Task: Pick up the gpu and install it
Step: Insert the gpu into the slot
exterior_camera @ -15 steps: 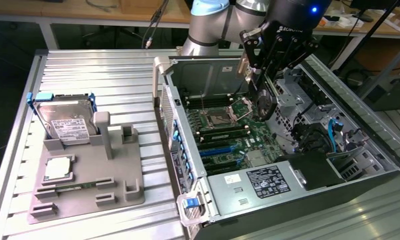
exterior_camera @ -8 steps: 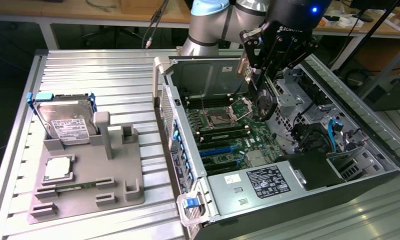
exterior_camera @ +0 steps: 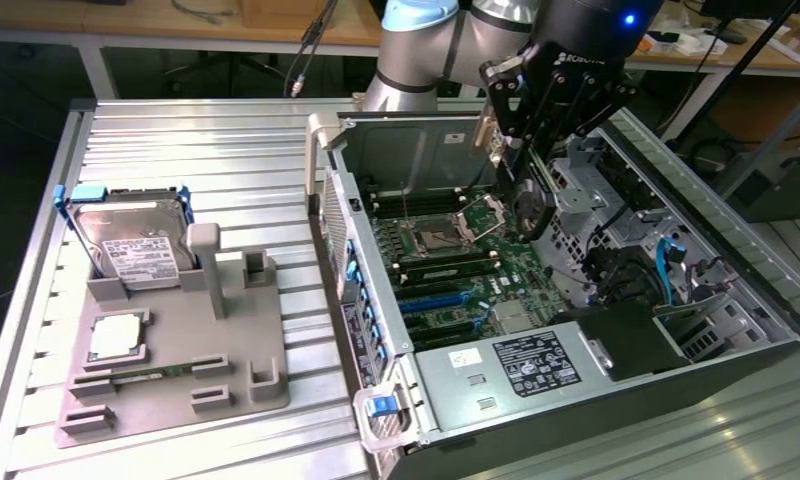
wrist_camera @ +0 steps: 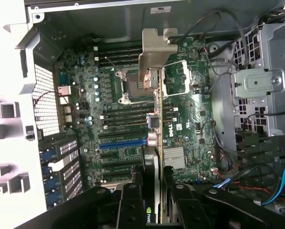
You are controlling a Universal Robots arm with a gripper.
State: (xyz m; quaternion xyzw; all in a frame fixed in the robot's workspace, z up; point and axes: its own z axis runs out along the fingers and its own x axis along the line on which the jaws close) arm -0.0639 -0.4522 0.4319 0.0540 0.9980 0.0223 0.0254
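The gripper [exterior_camera: 526,172] is hanging above the open computer case [exterior_camera: 369,300], and its fingers [wrist_camera: 131,202] are clamping the gpu [exterior_camera: 531,208] from both sides, so the pick-up part of the task looks done. The card is standing on edge, off the surface [exterior_camera: 173,140] and above the motherboard [exterior_camera: 460,262], near the processor socket [exterior_camera: 443,236] and towards the far end of the case. In the wrist view the gpu [wrist_camera: 155,143] is showing edge-on as a thin line running out from between the fingers, with its silver bracket [wrist_camera: 157,47] at the far end and the board's expansion slots [wrist_camera: 122,142] lying off to one side of it. It appears to be hanging clear of the board rather than sitting in any slot, though the exact gap is hard to judge. So the install itself is not yet done: the card is neither lined up over a slot nor pressed in. On the exterior view's left, the grey holder [exterior_camera: 240,385] is carrying the hard drive [exterior_camera: 133,245], well apart from the gripper.
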